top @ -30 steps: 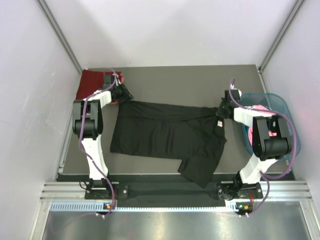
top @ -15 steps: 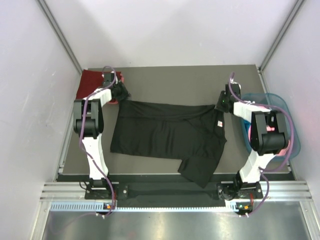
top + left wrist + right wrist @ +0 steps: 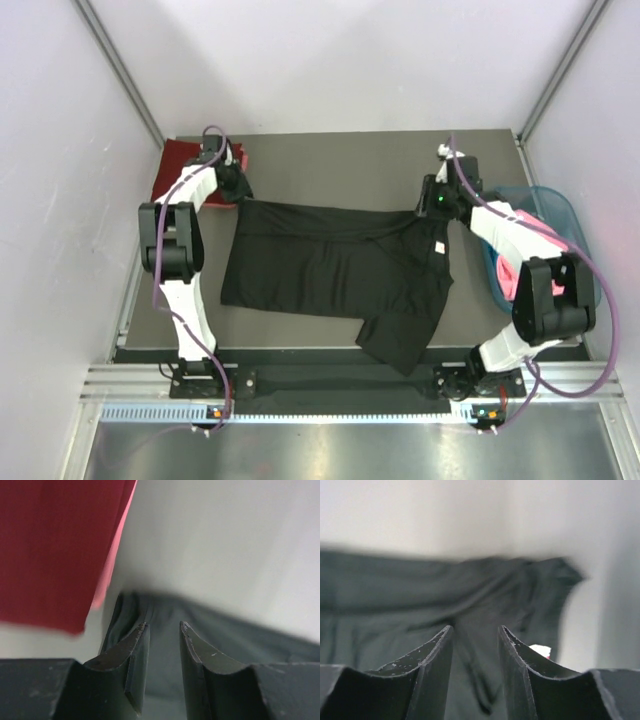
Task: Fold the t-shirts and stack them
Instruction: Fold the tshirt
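Top external first. Shows the black t-shirt (image 3: pixel 330 270) lying flat between the two grippers, its far edge seemingly doubled over and one sleeve trailing toward the arm bases. Puts the left gripper (image 3: pixel 237 188) at the shirt's far corner on its own side and the right gripper (image 3: pixel 432 205) at the matching corner, close to the white neck label (image 3: pixel 438 248). Finds the dark red t-shirt (image 3: pixel 180 165) just outboard of the left gripper, touching it or nearly so; cannot tell which. Finds the teal basket (image 3: pixel 565 215) outboard of the right gripper, with pink cloth (image 3: pixel 508 284) inside.

Left wrist next. Shows narrowly parted jaws with nothing pinched between them, black cloth just beyond the fingertips and the dark red t-shirt up to the left. Right wrist much the same: jaws a little apart and empty, black folds directly ahead, the label just right of the right-hand finger.

Reads as an early fold of the black t-shirt, probably between grasps. Calls next for dropping both pairs of fingers onto the far edge, closing on the top layers only, and carrying that edge evenly toward the near side. Needs both arms level, else a skewed crease. Leaves the stacking not yet done.
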